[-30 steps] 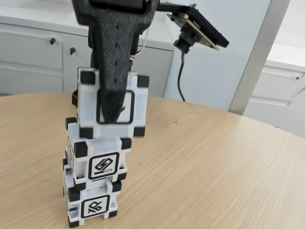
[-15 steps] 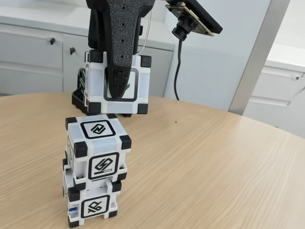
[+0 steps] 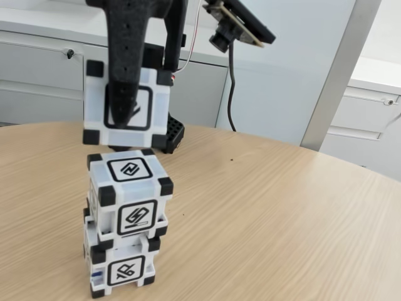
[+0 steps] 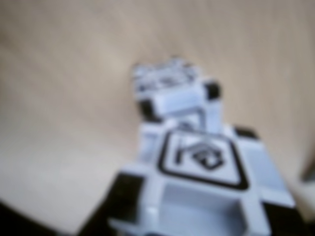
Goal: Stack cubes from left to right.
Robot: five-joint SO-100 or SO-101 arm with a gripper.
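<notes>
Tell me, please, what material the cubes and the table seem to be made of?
The cubes, like the held cube, look like moulded white plastic with black corner blocks, smooth and slightly glossy. The table looks like light wood or wood-look laminate: fine straight grain lines, matte finish.

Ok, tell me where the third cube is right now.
In the fixed view, upper left: the third cube hangs clamped in the gripper, above the two-cube stack, not touching it.
</notes>
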